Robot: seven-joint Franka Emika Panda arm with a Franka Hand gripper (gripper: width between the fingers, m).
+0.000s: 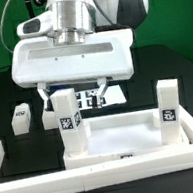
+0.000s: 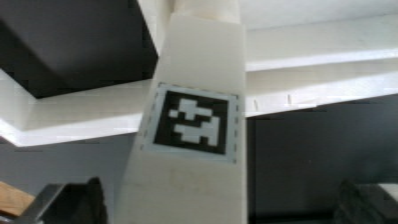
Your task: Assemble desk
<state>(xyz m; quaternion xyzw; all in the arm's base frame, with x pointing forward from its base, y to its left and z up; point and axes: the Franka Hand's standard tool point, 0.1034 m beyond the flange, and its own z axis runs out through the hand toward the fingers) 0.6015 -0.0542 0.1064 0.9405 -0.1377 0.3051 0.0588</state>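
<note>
Long white rail (image 1: 107, 174) sits nearest us, running across the front, just ahead of the tabletop (image 1: 121, 137). We see the pincer (image 1: 76, 92) spread wide and gripping nothing. It hangs over the left leg (image 1: 69, 124), fingertips flanking the leg's top without touching. Wrist view agrees: the dark fingers (image 2: 68, 202) stand off either side of that leg, with clear gaps on both sides.

Left leg stands upright at the tabletop's corner on the exterior view's left. Right leg (image 1: 167, 104) stands upright at the corner on the exterior view's right. Third leg (image 1: 22, 117) lies loose on the black table (image 1: 3, 94), well apart from the tabletop, further to the exterior view's left.

We have open tray floor between the two standing legs. Marker board (image 1: 85, 99) lies behind, partly hidden by the pincer.

Tabletop is a shallow white tray with a raised rim, smooth plastic. Legs are square white posts, each with a black-and-white tag on at least one face.
</note>
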